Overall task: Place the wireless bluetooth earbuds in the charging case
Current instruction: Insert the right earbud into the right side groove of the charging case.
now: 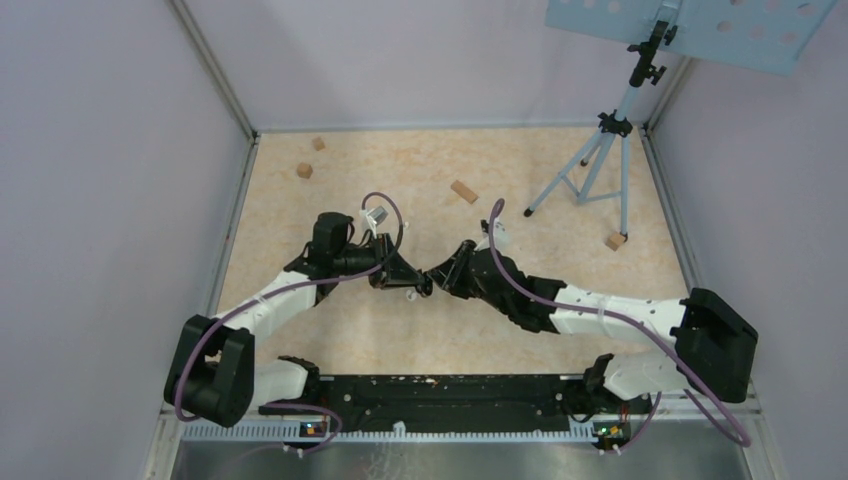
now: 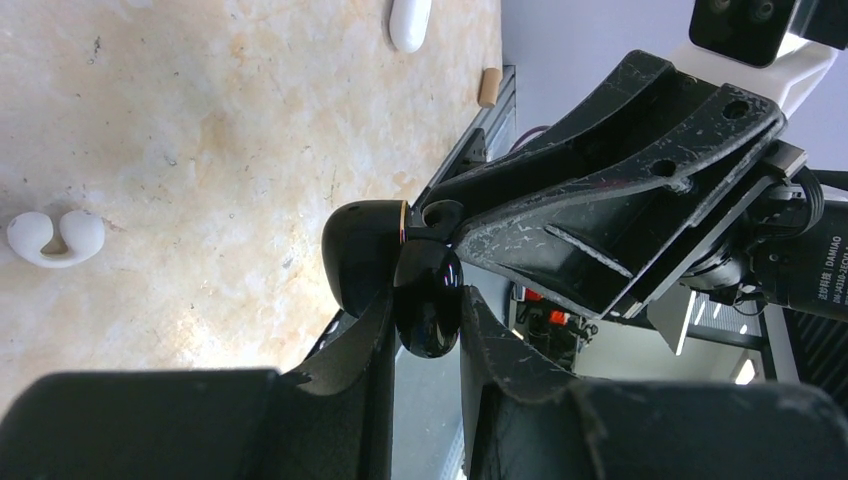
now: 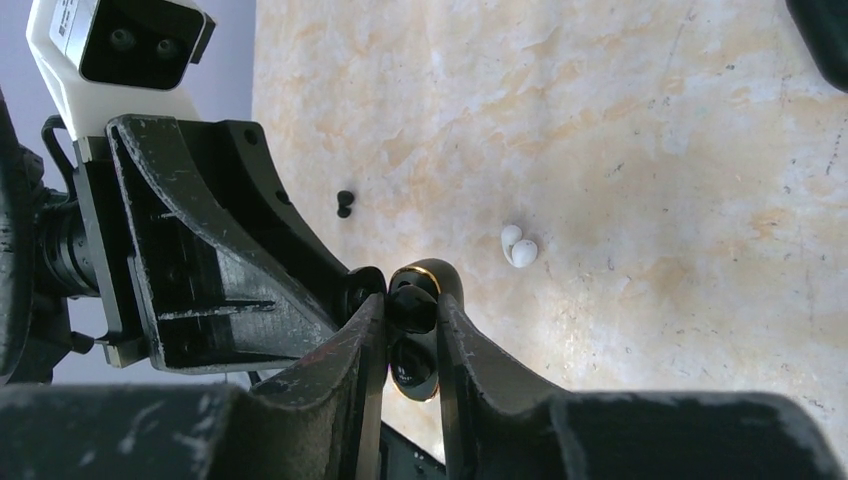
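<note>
Left wrist view first: what does the left gripper have?
— Its fingers are pressed narrow on the black charging case, held up above the table. The lid with the gold rim stands open to the left.
And the right gripper?
— In the right wrist view it pinches a small black earbud, right at the mouth of the case. Whether the bud sits in its socket, I cannot tell; the fingers hide it.
So how far is the task?
— Early, I think. At best one bud is at its socket. A white earbud lies loose on the table, also a second black earbud, and a white case lies far at the edge.
What is left?
— To seat this bud, release it, and then bring the others, one after one.
</note>
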Controlling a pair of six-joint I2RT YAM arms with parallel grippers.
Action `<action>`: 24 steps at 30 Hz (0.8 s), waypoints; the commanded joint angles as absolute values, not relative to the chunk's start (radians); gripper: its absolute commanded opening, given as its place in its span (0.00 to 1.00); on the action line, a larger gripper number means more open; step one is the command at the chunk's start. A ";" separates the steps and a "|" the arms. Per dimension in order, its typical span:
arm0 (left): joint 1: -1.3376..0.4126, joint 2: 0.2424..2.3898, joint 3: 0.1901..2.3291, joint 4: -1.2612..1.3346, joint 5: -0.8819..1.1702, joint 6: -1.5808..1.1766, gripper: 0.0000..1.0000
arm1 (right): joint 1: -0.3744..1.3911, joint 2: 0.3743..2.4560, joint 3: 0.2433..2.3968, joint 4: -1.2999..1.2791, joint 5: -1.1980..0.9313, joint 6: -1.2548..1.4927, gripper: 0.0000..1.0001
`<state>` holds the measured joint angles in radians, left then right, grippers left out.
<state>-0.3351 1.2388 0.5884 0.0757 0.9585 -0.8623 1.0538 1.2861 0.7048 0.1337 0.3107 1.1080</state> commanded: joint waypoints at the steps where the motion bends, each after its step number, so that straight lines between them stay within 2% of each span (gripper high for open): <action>1: -0.334 1.228 0.590 0.146 0.960 -0.861 0.00 | 1.081 1.298 0.759 0.093 0.318 1.117 0.26; 11: -0.334 1.232 0.589 0.130 0.961 -0.842 0.00 | 1.083 1.302 0.780 0.107 0.285 1.110 0.32; 24: -0.334 1.274 0.637 0.056 0.965 -0.764 0.00 | 1.082 1.203 0.753 0.062 0.362 1.099 0.42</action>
